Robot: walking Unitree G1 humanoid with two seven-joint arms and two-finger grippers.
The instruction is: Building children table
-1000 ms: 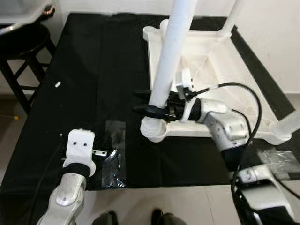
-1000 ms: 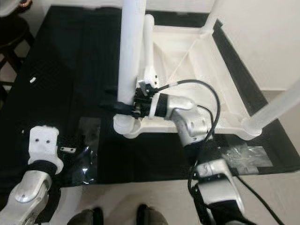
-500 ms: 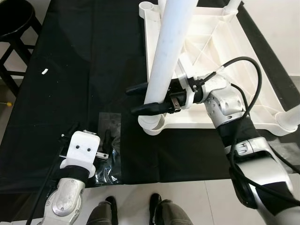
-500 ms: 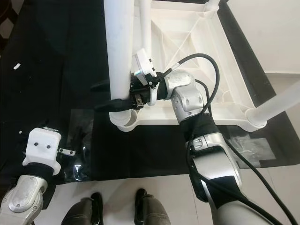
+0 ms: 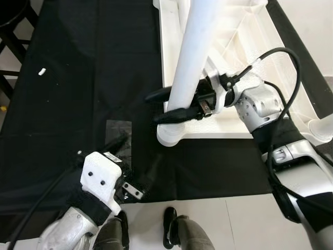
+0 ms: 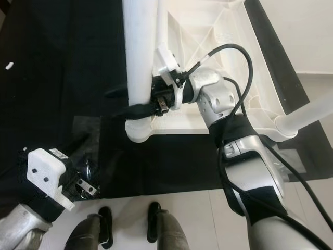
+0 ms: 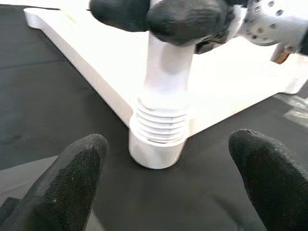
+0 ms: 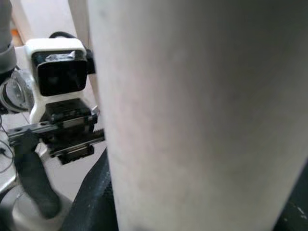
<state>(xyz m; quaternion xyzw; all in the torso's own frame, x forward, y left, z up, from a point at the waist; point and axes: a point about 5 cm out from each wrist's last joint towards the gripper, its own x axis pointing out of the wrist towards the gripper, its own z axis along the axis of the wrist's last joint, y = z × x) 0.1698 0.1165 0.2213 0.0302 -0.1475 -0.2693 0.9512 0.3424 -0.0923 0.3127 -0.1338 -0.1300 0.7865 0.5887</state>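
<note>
An upturned white tabletop (image 5: 244, 36) lies on a black cloth (image 5: 88, 78) on a table. A white leg (image 5: 195, 57) stands upright in the near corner socket (image 5: 174, 136) of the tabletop, its threaded base showing just above the socket in the left wrist view.

The right end effector (image 5: 167, 105) reaches in from the right and clamps the leg low down, just above the socket, with 1 black finger on each side of the tube and the tips poking out past it toward the robot's left. In the right wrist view the leg stands right against the camera.

The left end effector (image 7: 166, 180) is near the cloth's front edge, well apart from the leg and pointed at the socket; its 2 fingers (image 7: 67, 180) are spread wide and hold nothing. A clear plastic bag (image 5: 118, 136) lies on the cloth just beyond the left end effector.

A second leg (image 6: 304, 117) juts from the far right corner. A small white scrap (image 5: 42, 71) lies on the cloth to the left. A person's shoes (image 5: 169, 234) stand on the floor below the cloth's front edge.
</note>
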